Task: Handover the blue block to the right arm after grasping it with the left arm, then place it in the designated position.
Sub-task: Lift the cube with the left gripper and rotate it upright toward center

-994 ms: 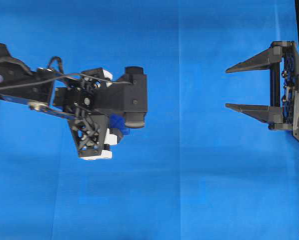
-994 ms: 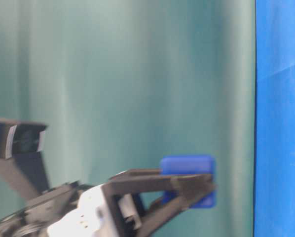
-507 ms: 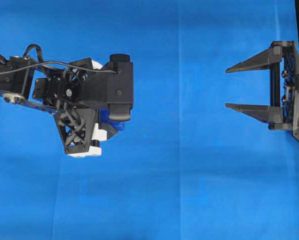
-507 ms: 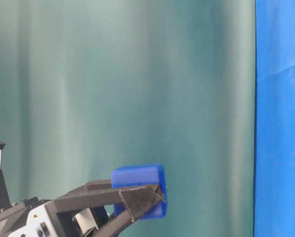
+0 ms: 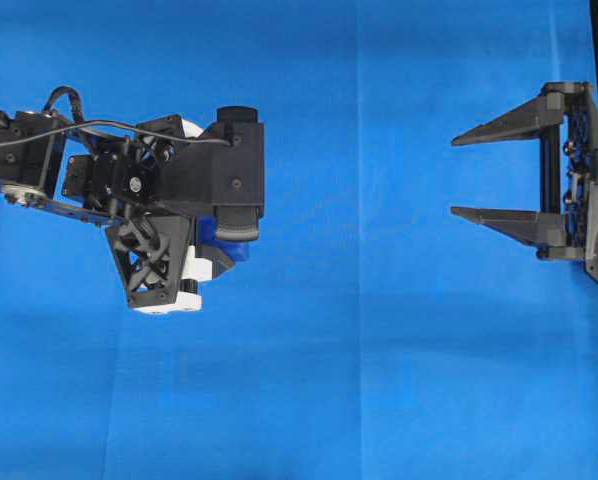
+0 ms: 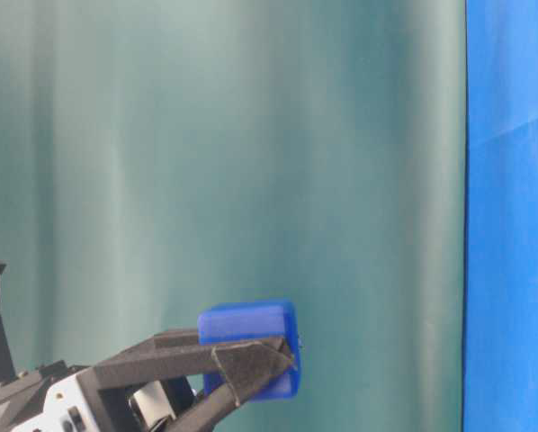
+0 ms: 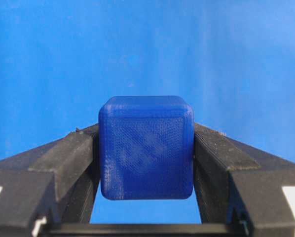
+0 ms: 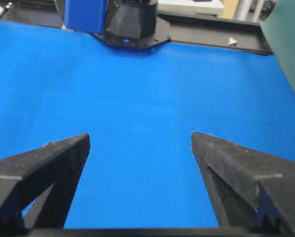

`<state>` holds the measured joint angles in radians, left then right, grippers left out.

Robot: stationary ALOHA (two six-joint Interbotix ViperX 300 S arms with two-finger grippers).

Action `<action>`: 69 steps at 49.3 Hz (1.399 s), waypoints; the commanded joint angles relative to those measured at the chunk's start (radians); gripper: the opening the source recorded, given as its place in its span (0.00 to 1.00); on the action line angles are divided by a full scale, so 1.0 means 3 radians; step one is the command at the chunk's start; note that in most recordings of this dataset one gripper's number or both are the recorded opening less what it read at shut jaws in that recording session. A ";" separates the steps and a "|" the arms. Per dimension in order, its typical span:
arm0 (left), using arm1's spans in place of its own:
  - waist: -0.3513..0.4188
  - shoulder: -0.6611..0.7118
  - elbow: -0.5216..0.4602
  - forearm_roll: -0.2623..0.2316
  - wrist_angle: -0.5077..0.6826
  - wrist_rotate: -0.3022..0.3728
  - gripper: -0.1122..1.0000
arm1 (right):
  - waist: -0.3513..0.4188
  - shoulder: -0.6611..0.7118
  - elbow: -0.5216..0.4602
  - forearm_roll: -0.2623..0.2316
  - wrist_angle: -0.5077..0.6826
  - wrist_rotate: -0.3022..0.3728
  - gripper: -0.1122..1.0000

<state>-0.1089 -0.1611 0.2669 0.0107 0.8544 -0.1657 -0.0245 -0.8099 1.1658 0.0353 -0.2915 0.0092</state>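
The blue block (image 7: 146, 148), a small dark-blue cube, sits squeezed between the two black fingers (image 7: 63, 158) of my left gripper (image 6: 287, 353), which is shut on it. In the table-level view the blue block (image 6: 251, 335) hangs clear of the blue cloth (image 6: 512, 225). From overhead only a sliver of the blue block (image 5: 222, 240) shows under the left wrist. My right gripper (image 5: 455, 177) waits far to the right, open wide, its fingers pointing left toward the left arm. Nothing lies between the right gripper's fingers (image 8: 54, 163).
Bright blue cloth (image 5: 359, 380) covers the whole table. A green backdrop (image 6: 251, 135) fills the table-level view. The right wrist view shows the left arm's black base (image 8: 130, 22) and a black frame rail (image 8: 211, 37) at the cloth's far edge.
The left arm has pulled a little to the left and raised the blue block further off the cloth; in the last half second it hardly moves. The right arm has stayed still.
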 commanded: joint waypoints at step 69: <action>-0.0005 -0.0573 0.0450 0.0026 -0.1519 0.0031 0.51 | -0.0005 0.0031 -0.0046 0.0010 -0.0036 0.0005 0.97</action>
<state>-0.1089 -0.2178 0.3881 0.0138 0.4985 -0.1595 -0.0245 -0.8038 1.1658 0.0353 -0.2915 0.0092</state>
